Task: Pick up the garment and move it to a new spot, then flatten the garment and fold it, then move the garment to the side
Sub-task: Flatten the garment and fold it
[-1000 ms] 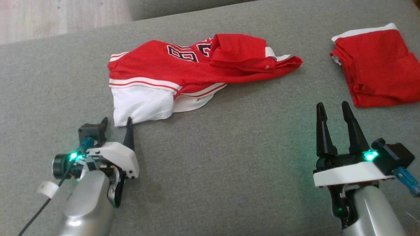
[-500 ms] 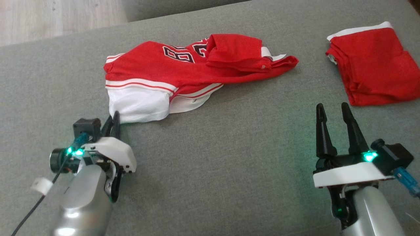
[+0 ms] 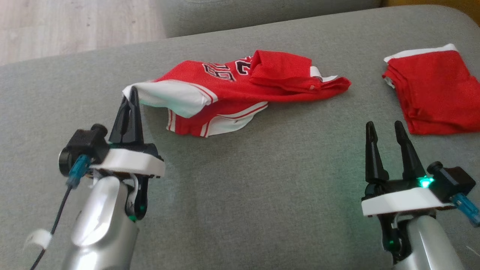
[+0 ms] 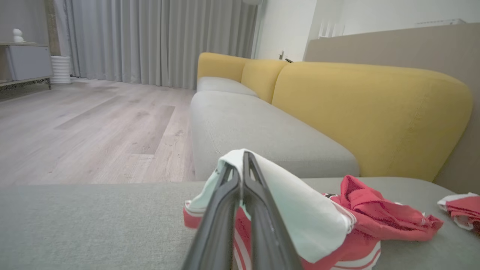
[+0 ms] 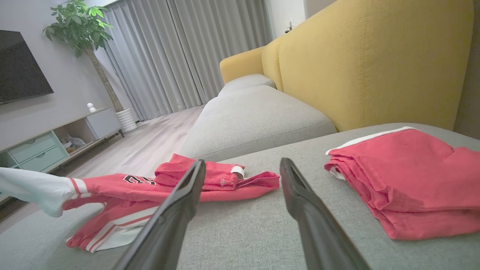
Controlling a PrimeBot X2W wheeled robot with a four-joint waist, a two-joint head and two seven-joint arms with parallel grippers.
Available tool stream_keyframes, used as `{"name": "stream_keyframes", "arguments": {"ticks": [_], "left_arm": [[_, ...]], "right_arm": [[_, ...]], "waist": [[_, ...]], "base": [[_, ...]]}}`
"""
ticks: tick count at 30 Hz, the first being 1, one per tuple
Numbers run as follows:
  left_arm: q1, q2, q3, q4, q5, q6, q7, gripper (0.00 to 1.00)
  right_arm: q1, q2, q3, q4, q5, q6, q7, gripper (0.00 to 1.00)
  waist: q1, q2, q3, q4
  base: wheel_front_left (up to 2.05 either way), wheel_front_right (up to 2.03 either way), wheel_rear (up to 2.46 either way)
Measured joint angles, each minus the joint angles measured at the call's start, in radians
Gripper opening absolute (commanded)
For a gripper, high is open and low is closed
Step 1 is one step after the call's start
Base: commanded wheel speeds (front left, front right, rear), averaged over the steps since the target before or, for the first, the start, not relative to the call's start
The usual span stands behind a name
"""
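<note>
The garment [image 3: 240, 86] is a red jersey with white panels and dark numerals, crumpled on the grey cushion [image 3: 243, 187]. My left gripper [image 3: 129, 95] is shut on its white corner [image 3: 168, 95] and holds that corner lifted off the cushion. In the left wrist view the white cloth [image 4: 285, 198] drapes over the closed left gripper [image 4: 242, 159]. My right gripper [image 3: 382, 129] stands open at the lower right, nothing between its fingers, apart from the jersey [image 5: 157, 187]. The right gripper [image 5: 242, 167] points toward the cushion's far side.
A folded red garment [image 3: 435, 90] lies at the far right of the cushion, also beside the right fingers [image 5: 408, 176]. A yellow sofa back [image 4: 367, 112] and a second grey seat [image 4: 255, 127] lie beyond. Wooden floor [image 3: 75, 26] runs past the cushion's far left edge.
My left gripper shut on the jersey's white corner and raised it, so the white panel now folds over the red part. The head camera shifted slightly. The right arm stayed put.
</note>
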Motion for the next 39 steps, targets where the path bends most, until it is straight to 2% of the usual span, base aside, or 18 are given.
{"name": "stream_keyframes", "arguments": {"ticks": [4,8,14,20,29,34,39], "left_arm": [[0.063,-0.012,0.021,-0.121,0.012,0.006,-0.003,0.0],[0.101,-0.025,0.022,-0.165,0.021,0.006,-0.003,0.0],[0.146,-0.034,-0.026,-0.17,0.026,-0.004,-0.002,0.0],[0.145,-0.04,-0.054,-0.159,0.026,-0.007,0.002,0.0],[0.139,-0.045,-0.062,-0.151,0.026,-0.003,0.002,0.0],[0.129,-0.048,-0.072,-0.148,0.026,-0.003,0.002,0.0],[0.103,-0.053,-0.09,-0.146,0.026,-0.003,0.002,0.0]], "right_arm": [[0.001,0.0,-0.007,0.006,0.0,0.0,0.0,1.0],[0.001,0.0,-0.008,0.018,-0.004,0.0,0.0,1.0],[-0.014,0.0,0.0,0.072,-0.056,0.0,0.001,1.0],[-0.143,0.0,0.014,0.139,-0.124,0.0,0.048,1.0],[-0.275,-0.001,-0.032,0.343,-0.195,0.0,0.108,1.0],[-0.398,-0.002,-0.047,0.476,-0.188,0.0,0.108,1.0],[-0.489,-0.002,-0.066,0.598,-0.233,0.0,0.116,1.0]], "waist": [[0.0,0.0,-0.009,0.02],[0.0,0.0,-0.013,0.036],[-0.0001,0.0,-0.005,0.075],[0.0,0.0,0.017,0.097],[0.0001,0.0,0.05,0.121],[0.0001,0.0,0.077,0.134],[0.0001,0.0,0.103,0.15]], "base": [[0.0,0.0,0.0],[0.0,0.0,0.0],[0.0,0.0,0.0],[0.0,0.0,0.0],[0.0,0.0,0.0],[0.0,0.0,0.0],[0.0,0.0,0.0]]}}
